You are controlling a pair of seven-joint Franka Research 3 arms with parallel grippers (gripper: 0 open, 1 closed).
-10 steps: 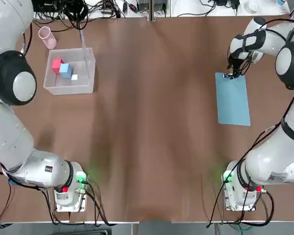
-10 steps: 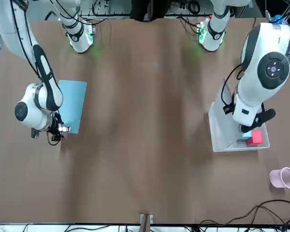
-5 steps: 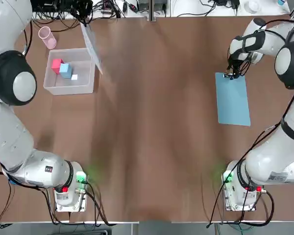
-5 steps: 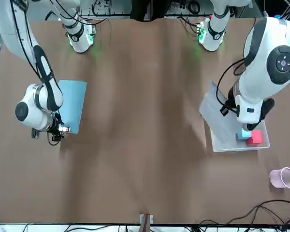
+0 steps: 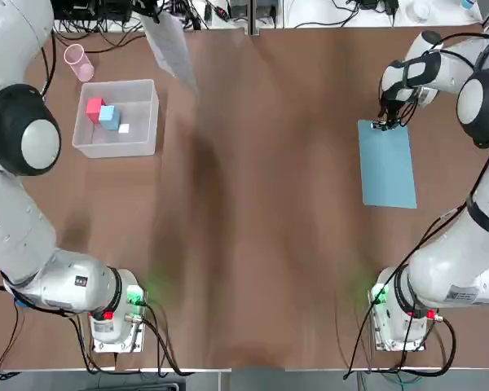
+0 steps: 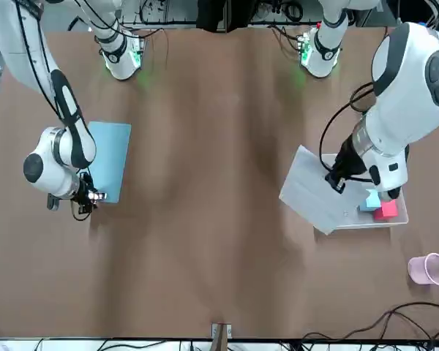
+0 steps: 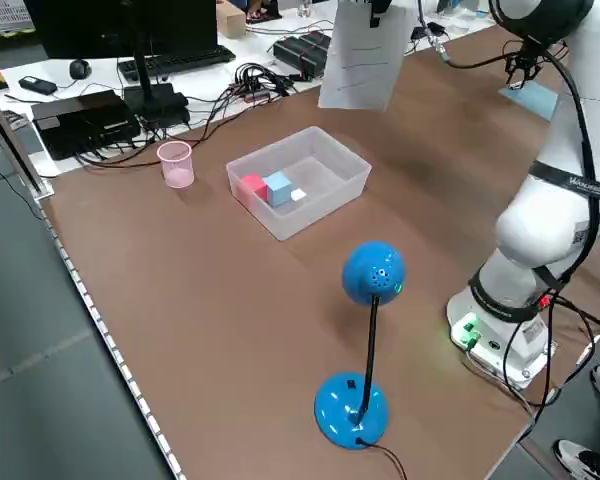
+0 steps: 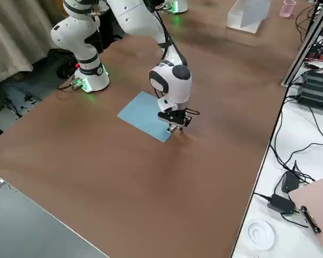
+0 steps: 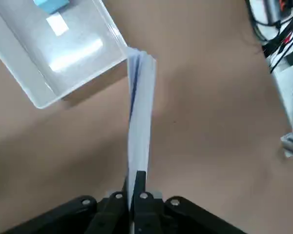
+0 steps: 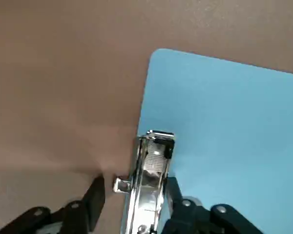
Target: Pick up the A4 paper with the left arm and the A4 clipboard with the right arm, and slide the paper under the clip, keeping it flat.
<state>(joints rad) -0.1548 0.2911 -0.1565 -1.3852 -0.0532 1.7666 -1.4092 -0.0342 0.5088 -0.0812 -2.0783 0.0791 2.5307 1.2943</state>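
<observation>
Paper [image 9: 142,107] in left gripper [image 9: 132,179], right [image 10: 136,179] astride clip [image 10: 151,183]

The end effector [image 8: 175,124] (the right one) is at the edge of the blue clipboard [image 8: 145,116].

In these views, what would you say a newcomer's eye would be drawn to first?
Probably the light-blue clipboard, lying on the brown table below the right arm, its silver clip between the spread fingers of the right pincer. Next, the white paper, hanging from the left pincer above the table, beside the white bin with its small red block and blue block.
</observation>
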